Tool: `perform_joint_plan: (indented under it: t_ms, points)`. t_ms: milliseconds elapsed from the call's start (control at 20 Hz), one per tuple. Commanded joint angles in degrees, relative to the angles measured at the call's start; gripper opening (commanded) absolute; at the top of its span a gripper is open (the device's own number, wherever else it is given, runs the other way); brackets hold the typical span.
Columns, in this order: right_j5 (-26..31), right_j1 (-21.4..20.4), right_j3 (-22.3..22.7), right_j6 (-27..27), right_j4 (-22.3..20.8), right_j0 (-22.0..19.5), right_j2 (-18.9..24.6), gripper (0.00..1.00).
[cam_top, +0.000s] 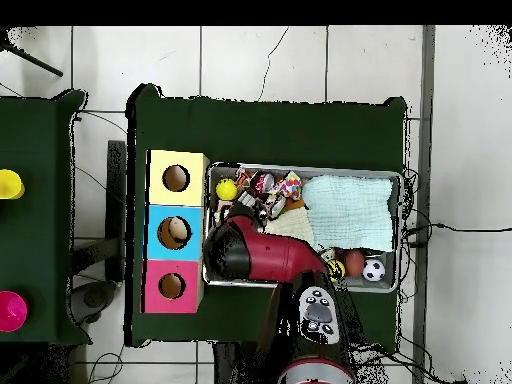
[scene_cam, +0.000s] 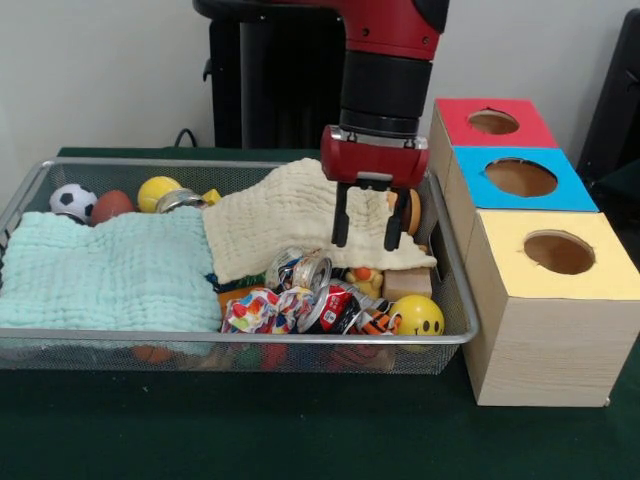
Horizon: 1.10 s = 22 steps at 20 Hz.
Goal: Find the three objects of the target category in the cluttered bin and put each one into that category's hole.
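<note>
The silver wire-mesh bin lies on the green table and also shows in the overhead view. My gripper hangs open and empty just over the right part of a cream cloth. A small yellow duck with an orange beak lies just in front of the fingers, half buried among cans. An orange-brown rounded thing sits partly behind the right finger; I cannot tell what it is. No teddy bear shows clearly. In the overhead view the arm hides the gripper.
Red, blue and yellow boxes with holes stand right of the bin. A mint cloth covers its left half. Balls, crushed cans, a smiley ball and a wooden block lie around.
</note>
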Motion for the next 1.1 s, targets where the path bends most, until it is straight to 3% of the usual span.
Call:
perform_joint_plan:
  t_ms: [50, 600, 1100]
  points:
    - [8.95, -0.71, 3.61, 14.24, 5.79, 1.79, 4.08, 1.00]
    - [3.00, 5.20, 2.41, 10.76, 4.89, -0.95, 6.17, 1.00]
    - [-2.64, 5.83, 1.95, 10.71, 2.74, -0.29, 3.75, 1.00]
